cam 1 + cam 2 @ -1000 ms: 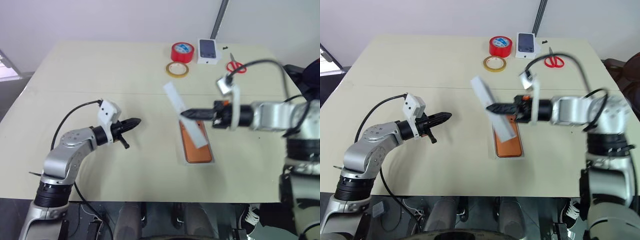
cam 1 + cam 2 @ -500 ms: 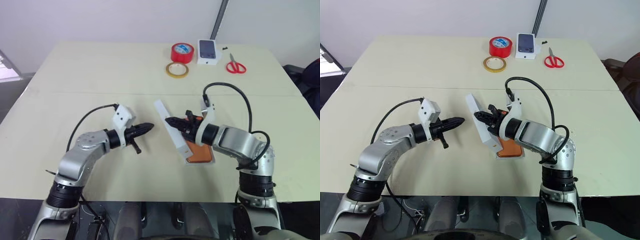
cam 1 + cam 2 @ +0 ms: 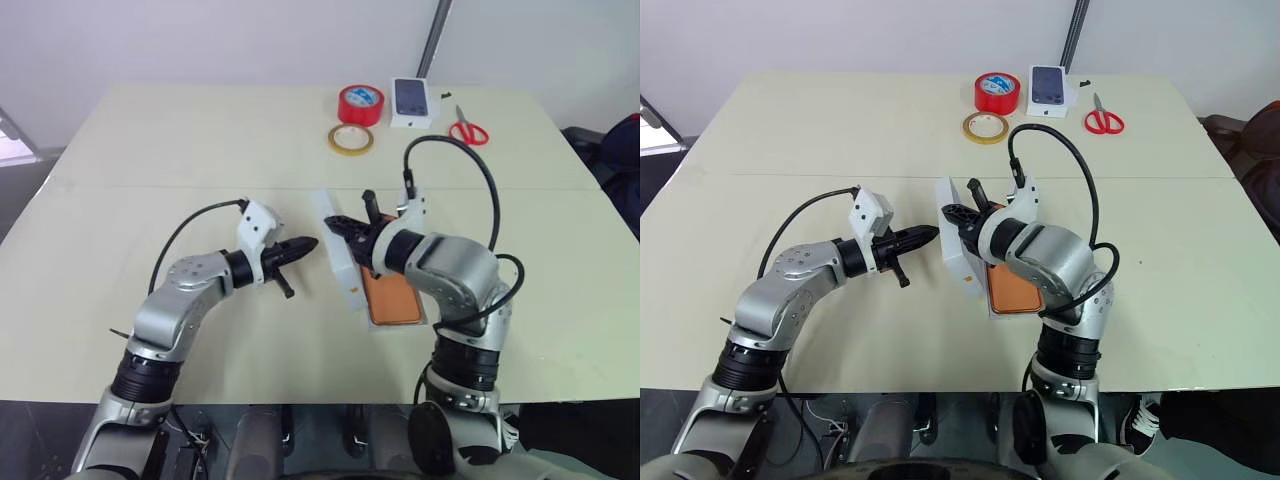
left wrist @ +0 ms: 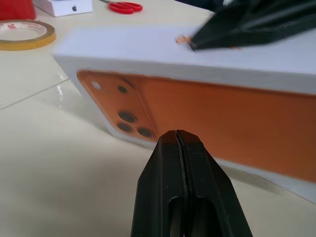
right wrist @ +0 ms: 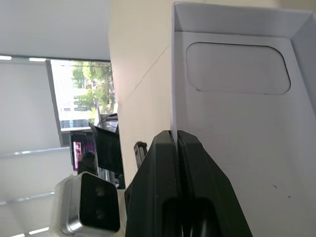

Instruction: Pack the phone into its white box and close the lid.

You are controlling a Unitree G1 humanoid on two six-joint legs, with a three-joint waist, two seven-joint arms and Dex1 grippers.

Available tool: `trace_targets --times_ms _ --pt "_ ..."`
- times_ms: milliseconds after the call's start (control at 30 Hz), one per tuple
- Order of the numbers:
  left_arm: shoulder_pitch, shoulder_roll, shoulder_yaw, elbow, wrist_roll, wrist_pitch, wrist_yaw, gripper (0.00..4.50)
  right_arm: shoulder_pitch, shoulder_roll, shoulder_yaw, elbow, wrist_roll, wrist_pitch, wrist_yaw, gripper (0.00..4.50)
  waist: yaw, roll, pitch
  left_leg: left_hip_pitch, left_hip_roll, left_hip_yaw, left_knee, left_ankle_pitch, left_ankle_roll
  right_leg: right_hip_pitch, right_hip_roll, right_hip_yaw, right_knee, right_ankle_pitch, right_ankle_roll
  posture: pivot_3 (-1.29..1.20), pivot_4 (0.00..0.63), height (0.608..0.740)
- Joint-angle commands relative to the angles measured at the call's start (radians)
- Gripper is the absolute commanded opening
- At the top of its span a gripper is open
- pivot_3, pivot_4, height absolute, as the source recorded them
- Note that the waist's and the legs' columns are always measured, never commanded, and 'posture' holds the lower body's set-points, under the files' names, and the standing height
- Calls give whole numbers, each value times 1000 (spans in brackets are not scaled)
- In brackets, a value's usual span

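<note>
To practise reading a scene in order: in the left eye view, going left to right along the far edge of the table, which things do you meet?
Yellow tape ring → red tape roll → small white box picturing a dark phone → red-handled scissors.

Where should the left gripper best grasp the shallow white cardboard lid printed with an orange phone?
Probably its thin upper long wall, from the robot's left: the lid stands tilted on edge, printed face toward the left gripper, right gripper pinching that wall.
</note>
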Motion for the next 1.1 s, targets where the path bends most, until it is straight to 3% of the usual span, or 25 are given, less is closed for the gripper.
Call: trace_targets --times_ms 33,300,467,567,667,900,1100 --pt "-10 2 18 -8 7 -25 6 0 22 61 11 -83 10 -37 -61 72 0 0 0 0 0 0 0 0 0 0 0 0 0 0 0 0 150 730" --pt "-19 -22 -7 10 27 -29 20 0 133 -31 44 -88 10 -5 18 72 -12 1 -1 0 0 0 0 0 0 1 0 0 0 -1 -2 0 150 730" --pt "-44 -73 -54 32 56 -33 37 0 141 -145 68 -60 10 58 179 72 -11 1 -1 0 0 -1 0 0 0 1 0 0 -1 -2 -3 0 150 730" --pt "-59 -102 -73 45 69 -34 43 0 134 -201 72 -44 10 80 257 1371 -11 1 -1 0 0 -1 0 0 0 1 0 0 -1 -2 -3 0 150 730" --pt "-68 -129 -89 44 73 -33 45 0 109 -372 70 -1 10 165 417 2875 -12 1 -1 0 -1 0 0 0 0 1 0 0 -1 -2 -2 0 150 730" --pt "-71 -159 -116 29 77 -21 38 0 25 -849 98 178 -11 354 771 2875 -3 3 -1 0 -2 0 0 0 1 2 -1 1 -2 -2 -3 0 150 730" --pt "-72 -172 -137 14 76 -9 37 0 -22 -1024 137 239 -228 422 1050 2875 9 3 -1 1 -2 0 0 -1 1 2 -1 1 -2 -2 -3 0 150 730"
